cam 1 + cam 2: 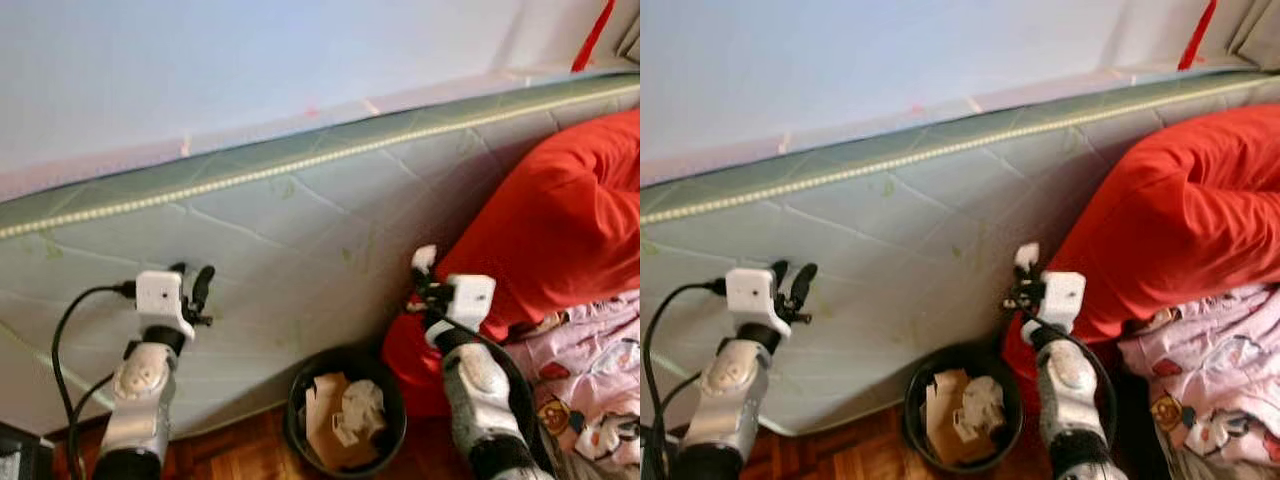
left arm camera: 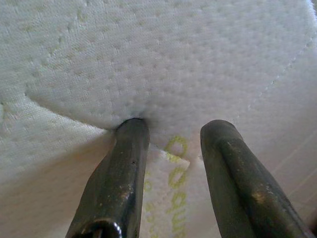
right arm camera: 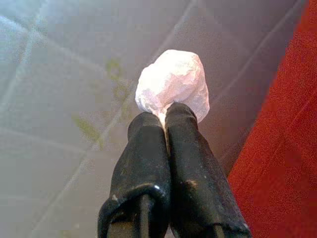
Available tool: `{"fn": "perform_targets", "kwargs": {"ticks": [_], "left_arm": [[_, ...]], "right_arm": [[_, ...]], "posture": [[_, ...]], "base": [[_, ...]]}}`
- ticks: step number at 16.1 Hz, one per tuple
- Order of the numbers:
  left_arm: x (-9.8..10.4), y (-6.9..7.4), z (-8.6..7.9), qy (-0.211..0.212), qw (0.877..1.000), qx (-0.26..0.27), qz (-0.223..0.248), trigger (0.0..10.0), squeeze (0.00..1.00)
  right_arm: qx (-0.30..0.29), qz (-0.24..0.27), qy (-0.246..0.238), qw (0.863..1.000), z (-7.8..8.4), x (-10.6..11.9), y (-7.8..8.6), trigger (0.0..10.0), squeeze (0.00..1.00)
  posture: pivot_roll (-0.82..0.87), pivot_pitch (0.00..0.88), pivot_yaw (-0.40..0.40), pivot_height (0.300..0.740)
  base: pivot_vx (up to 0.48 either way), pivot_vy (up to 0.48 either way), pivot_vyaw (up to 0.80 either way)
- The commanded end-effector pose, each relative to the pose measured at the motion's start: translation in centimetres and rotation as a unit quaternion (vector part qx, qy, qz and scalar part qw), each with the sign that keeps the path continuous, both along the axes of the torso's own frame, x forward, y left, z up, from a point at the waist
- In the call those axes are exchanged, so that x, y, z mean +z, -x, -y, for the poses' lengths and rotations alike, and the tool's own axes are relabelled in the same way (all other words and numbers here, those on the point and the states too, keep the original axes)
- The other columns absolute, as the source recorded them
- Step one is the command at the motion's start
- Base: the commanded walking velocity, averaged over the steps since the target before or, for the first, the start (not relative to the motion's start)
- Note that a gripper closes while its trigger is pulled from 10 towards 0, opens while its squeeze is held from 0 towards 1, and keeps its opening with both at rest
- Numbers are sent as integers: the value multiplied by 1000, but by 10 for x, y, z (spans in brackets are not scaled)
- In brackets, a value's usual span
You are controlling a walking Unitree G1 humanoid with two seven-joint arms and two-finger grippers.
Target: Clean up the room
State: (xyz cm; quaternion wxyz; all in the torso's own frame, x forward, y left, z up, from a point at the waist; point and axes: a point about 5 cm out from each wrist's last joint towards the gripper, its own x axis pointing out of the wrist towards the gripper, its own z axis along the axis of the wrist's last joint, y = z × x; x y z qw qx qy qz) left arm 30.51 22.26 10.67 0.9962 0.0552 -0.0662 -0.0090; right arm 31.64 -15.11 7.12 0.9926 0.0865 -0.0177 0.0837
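A crumpled white paper ball (image 3: 173, 83) is pinched in my right gripper (image 3: 165, 119), whose fingers are shut on it. That gripper (image 1: 422, 272) is raised before the mattress side, above and to the right of a black waste bin (image 1: 346, 408) holding crumpled paper and card. My left gripper (image 1: 193, 283) is open, its fingertips (image 2: 132, 130) pressed against the quilted mattress fabric (image 2: 158, 64).
A grey-green quilted mattress (image 1: 300, 230) stands on its side along the wall. A red blanket (image 1: 560, 220) and pink patterned bedding (image 1: 595, 380) are heaped on the right. Wooden floor (image 1: 235, 450) lies around the bin.
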Motion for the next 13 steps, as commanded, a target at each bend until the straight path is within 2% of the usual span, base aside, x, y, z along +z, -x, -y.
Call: {"fn": "perform_targets", "kwargs": {"ticks": [1,2,3,4,5,7,10,13], "left_arm": [[30,-9,-3,-15,998,4,53,10000,0],[36,-13,-3,-3,998,10,60,10000,0],[37,-16,-2,41,997,16,61,10000,0],[27,-16,3,48,998,9,42,10000,0],[15,-14,10,46,999,0,20,10000,0],[-5,1,24,57,998,-16,-11,10000,0],[-17,13,38,65,997,-37,-29,10000,0],[-10,13,29,65,998,-13,-18,10000,0]], "right_arm": [[3,-2,-1,1000,-1,1,2,10000,0],[1,-1,-4,1000,-2,2,4,10000,0],[1,0,-5,1000,-3,2,5,10000,0],[5,-2,-8,1000,-6,1,6,10000,0],[6,-6,-6,1000,-8,-1,8,10000,0],[1,-15,-10,1000,-7,-2,14,10000,0],[20,-23,-8,1000,-15,-2,15,10000,0],[17,-31,-5,999,-14,-2,17,10000,0]], "posture": [[103,108,-39,740],[102,106,-41,740],[98,107,-41,740],[87,109,-38,740],[86,108,-40,740],[91,109,-51,740],[101,106,-61,740],[106,96,-65,740]], "base": [[0,0,0],[0,0,0],[0,0,0],[0,0,0],[0,0,0],[0,0,0],[0,0,0],[0,0,0]]}}
